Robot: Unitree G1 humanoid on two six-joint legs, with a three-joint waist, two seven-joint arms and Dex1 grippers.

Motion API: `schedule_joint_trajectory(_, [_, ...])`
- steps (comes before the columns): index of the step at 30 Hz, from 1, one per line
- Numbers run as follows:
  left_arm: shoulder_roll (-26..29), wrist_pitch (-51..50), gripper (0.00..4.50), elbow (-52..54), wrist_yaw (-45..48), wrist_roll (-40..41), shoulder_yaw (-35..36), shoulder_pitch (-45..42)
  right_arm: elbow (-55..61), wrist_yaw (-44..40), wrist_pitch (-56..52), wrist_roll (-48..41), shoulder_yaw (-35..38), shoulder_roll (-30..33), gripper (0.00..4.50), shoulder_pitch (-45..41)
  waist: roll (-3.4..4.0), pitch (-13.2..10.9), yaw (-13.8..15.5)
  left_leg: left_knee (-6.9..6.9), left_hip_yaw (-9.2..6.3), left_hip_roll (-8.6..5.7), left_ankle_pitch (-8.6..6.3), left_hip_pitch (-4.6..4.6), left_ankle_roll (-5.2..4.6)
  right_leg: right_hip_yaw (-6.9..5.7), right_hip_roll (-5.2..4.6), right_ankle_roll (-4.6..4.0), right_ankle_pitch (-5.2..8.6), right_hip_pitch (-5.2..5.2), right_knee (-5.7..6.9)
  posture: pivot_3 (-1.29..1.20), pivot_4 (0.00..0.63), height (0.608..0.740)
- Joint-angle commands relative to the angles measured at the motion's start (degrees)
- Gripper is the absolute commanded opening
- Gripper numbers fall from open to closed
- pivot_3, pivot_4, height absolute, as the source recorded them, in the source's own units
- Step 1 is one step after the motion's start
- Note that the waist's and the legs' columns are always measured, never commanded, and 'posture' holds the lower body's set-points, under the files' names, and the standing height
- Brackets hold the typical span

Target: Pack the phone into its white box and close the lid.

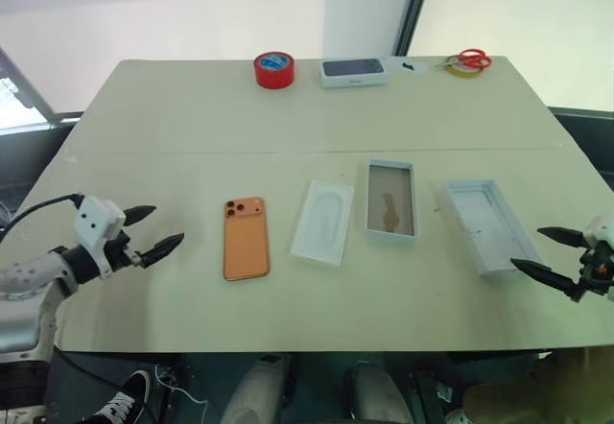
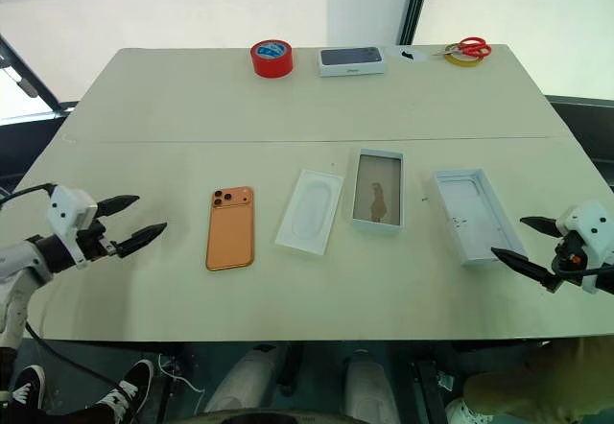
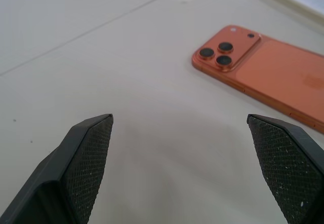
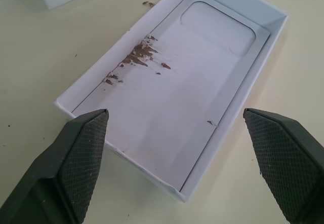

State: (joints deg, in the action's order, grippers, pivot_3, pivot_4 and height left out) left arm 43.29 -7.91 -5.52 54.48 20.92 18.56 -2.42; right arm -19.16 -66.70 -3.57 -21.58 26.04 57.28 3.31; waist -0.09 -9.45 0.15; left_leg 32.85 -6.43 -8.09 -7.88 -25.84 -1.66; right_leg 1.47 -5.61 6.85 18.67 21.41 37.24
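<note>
Left gripper [image 1: 152, 231]: jaws spread, empty, at the near left.
Right gripper [image 1: 545, 251]: jaws spread, empty, near right — just beside the lid [image 1: 485, 223].
Phone [image 1: 246, 237]: face down, left of centre; judged stiff, slick, thin — pinch across the long edges.
White box [image 1: 391, 200]: open, right of a thin insert [image 1: 323, 221]; judged light, likely to slide.
Hard to read: brown marks on the box floor.
</note>
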Motion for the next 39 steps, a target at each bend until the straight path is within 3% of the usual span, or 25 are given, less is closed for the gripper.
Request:
schedule_joint_trajectory(1, [0.1,-0.3,4.44,2.5,-3.0,-1.8,-0.9,-1.7,2.9,0.2,0.0,-0.7,0.5,0.2,4.45,-1.5,0.01,0.0,0.0,0.0,0.0,0.0,0.0,0.0,0.0,0.0,0.0,0.0,0.0,0.0,0.0,0.0,0.15,0.74])
schedule_joint_trajectory(7, [-1.3,-7.1,4.44,7.1,-6.3,-1.4,-5.3,-6.1,8.5,0.7,-1.7,-0.4,-3.7,-0.4,4.45,-6.4,0.01,0.0,0.1,0.0,0.0,0.0,0.0,0.01,0.0,-0.01,0.01,0.01,-0.01,0.0,0.03,0.0,0.15,0.74])
schedule_joint_trajectory(10, [-3.7,-16.1,4.44,8.5,-6.5,1.2,-9.7,-11.7,14.2,1.6,-3.3,0.0,-9.0,-2.1,4.45,-10.9,0.01,0.0,0.1,0.0,-0.01,0.0,0.0,0.01,0.0,-0.02,0.02,0.02,-0.01,0.01,0.05,0.0,0.15,0.74])
schedule_joint_trajectory(15, [-12.5,-31.2,4.44,10.4,-11.5,4.4,-16.9,-20.2,18.2,1.4,-2.0,4.5,-18.2,-4.1,4.45,-17.6,-0.03,0.0,0.6,0.07,-0.03,-0.03,0.01,-0.02,0.0,-0.06,0.04,0.07,-0.04,0.02,0.03,0.0,0.15,0.74])
schedule_joint_trajectory(20, [-19.7,-39.4,4.44,10.5,-16.3,5.8,-19.3,-24.9,20.7,1.6,-3.1,4.6,-21.4,-5.7,4.45,-20.5,-0.14,-0.1,0.6,0.17,-0.07,-0.07,0.02,-0.12,0.0,-0.13,0.03,0.31,-0.17,0.03,0.03,0.0,0.15,0.74])
schedule_joint_trajectory(24, [-27.0,-51.9,4.44,8.7,-19.5,12.9,-16.9,-28.6,23.2,2.2,-5.1,4.1,-22.9,-7.0,4.45,-22.7,-0.15,-0.1,0.6,0.26,-0.1,-0.06,0.03,-0.11,0.0,-0.16,0.05,0.32,-0.18,0.01,0.11,0.0,0.15,0.74])
schedule_joint_trajectory(30, [-28.6,-57.5,4.44,6.1,-22.3,12.1,-19.0,-31.8,23.4,2.7,-5.5,4.6,-23.1,-7.5,4.45,-22.5,-0.19,-0.1,0.5,0.35,-0.17,-0.06,0.05,-0.09,0.03,-0.24,0.07,0.33,-0.19,-0.04,0.21,0.0,0.15,0.74])
schedule_joint_trajectory(39, [-28.7,-54.7,4.44,8.5,-25.0,11.8,-17.2,-31.2,24.4,3.7,-6.2,4.0,-21.5,-7.2,4.45,-20.5,-0.19,-0.1,0.6,0.38,-0.17,-0.08,0.06,-0.09,0.04,-0.24,0.06,0.33,-0.19,-0.04,0.22,0.0,0.15,0.74])
